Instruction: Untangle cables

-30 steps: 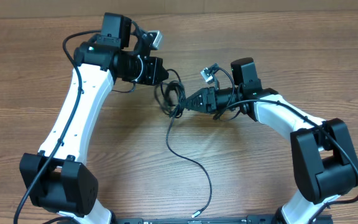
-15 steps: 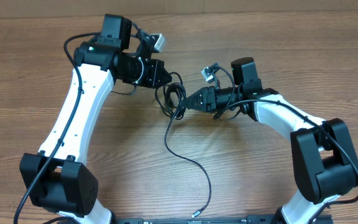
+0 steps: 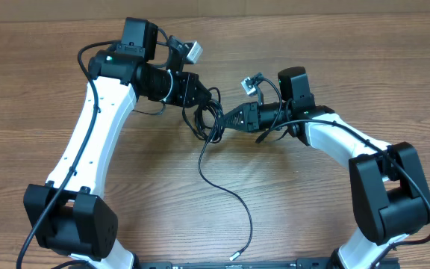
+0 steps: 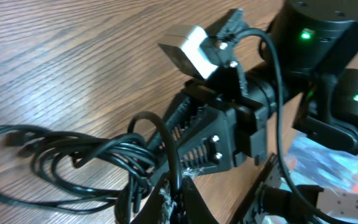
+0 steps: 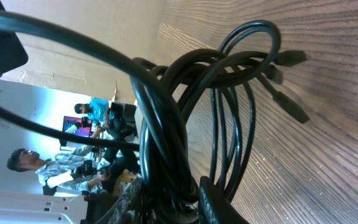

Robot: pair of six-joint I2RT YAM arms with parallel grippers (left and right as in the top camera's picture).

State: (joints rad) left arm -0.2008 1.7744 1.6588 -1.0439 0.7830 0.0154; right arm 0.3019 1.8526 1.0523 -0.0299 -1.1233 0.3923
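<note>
Several light, limp cables (image 3: 201, 123), mid-frame, best taken where they cross: left gripper (image 3: 200, 96) clamps them, right gripper's (image 3: 219, 125) jaws narrow round them.

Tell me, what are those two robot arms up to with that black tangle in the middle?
They are untangling a knot of thin black cords on a wooden table. The left gripper is shut on one side of it; the right gripper is closing in on the bundle from the other side. One strand trails loose toward the near edge, ending in a small plug. The knot is not undone yet.
</note>
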